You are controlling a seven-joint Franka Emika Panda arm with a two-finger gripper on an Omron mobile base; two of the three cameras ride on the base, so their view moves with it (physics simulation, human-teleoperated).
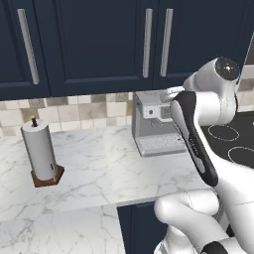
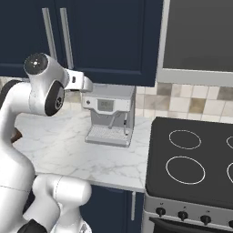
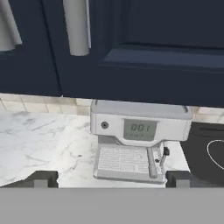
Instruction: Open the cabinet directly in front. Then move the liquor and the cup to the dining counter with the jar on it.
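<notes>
The cabinet (image 1: 99, 39) is a wide dark navy wall unit above the worktop. Both its doors are shut, and its two silver bar handles (image 1: 147, 42) meet at the middle. In the hand view the right door's handle (image 3: 76, 26) hangs at upper left. My gripper (image 3: 109, 180) is open, its dark fingertips (image 3: 41, 179) wide apart with nothing between them. It hovers level with the cabinet's lower part, in front of the coffee machine. My hand (image 2: 81, 82) points toward the wall. The liquor, the cup, the dining counter and the jar are out of view.
A steel coffee machine (image 1: 154, 129) stands on the marble worktop (image 1: 99, 168) under the cabinet. A paper towel roll (image 1: 40, 149) on a wooden base stands at the left. A black stove (image 2: 191, 159) lies to the right, under a grey hood (image 2: 200, 41). A narrower navy door (image 1: 20, 44) is at far left.
</notes>
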